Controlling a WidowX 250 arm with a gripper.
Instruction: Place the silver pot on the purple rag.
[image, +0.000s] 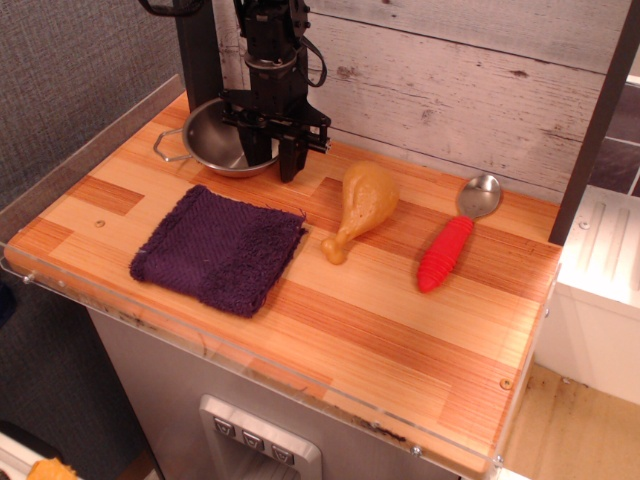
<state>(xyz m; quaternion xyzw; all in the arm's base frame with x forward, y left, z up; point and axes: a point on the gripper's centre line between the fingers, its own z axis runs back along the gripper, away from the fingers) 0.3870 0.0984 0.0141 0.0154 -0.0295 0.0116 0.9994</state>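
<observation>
The silver pot (212, 141) sits at the back left of the wooden counter, slightly tilted, with one wire handle pointing left. My gripper (272, 158) points down at the pot's right rim, its fingers drawn close together, one inside the bowl and one outside, shut on the rim. The purple rag (218, 249) lies flat at the front left, in front of the pot and a little apart from it, with nothing on it.
A yellow toy chicken drumstick (362, 206) lies right of the rag. A metal spoon with a red ribbed handle (455, 236) lies further right. A plank wall stands behind the counter (400, 330), and a grey wall runs along its left side.
</observation>
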